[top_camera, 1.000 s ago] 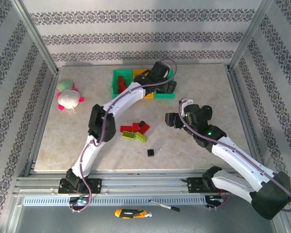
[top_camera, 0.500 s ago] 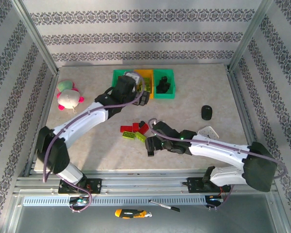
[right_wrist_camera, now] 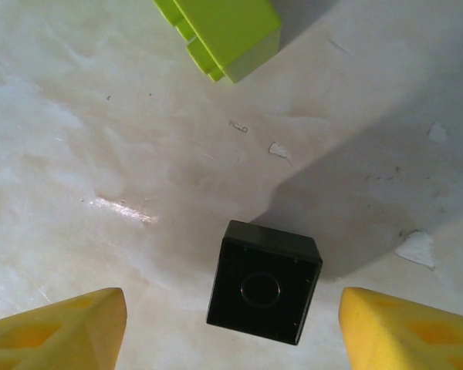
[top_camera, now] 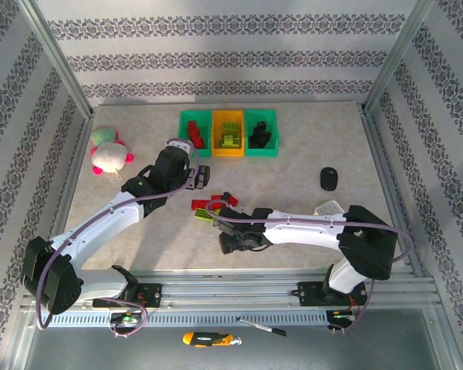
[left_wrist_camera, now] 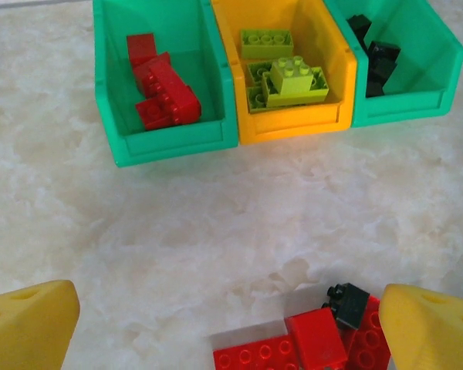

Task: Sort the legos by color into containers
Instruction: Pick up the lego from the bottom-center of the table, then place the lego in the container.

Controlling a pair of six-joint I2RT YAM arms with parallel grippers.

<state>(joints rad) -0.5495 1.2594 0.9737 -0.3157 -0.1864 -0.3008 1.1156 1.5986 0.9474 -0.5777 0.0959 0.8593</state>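
**Overhead view:** My left pincer (top_camera: 194,177) hangs released and empty over the counter (top_camera: 293,185), between the bins and a loose cluster (top_camera: 211,208) of red and lime bricks. That arm reaches forward and rightward from a low elbow at the near left corner. My right pincer (top_camera: 231,241) sits low near the counter's front edge, just in front of the cluster, with its arm stretched leftward across the counter. At the far side three joined bins stand in a row: a left green bin (top_camera: 184,146), an orange bin (top_camera: 228,152) and a right green bin (top_camera: 261,152).

**Left wrist view:** My yellow fingertips (left_wrist_camera: 27,327) stand wide apart, touching nothing. Between them lie loose red bricks (left_wrist_camera: 293,351), with a small black brick (left_wrist_camera: 349,302) against them. Ahead, the left green bin holds red legos (left_wrist_camera: 163,92), the orange bin lime legos (left_wrist_camera: 289,77), and the right green bin black legos (left_wrist_camera: 376,54).

**Right wrist view:** My right pincer stands released, grasping nothing. Its fingertips (right_wrist_camera: 58,327) flank a black square brick (right_wrist_camera: 265,281) that rests on the counter, with a gap on each side. A lime brick (right_wrist_camera: 220,31) lies apart beyond it.
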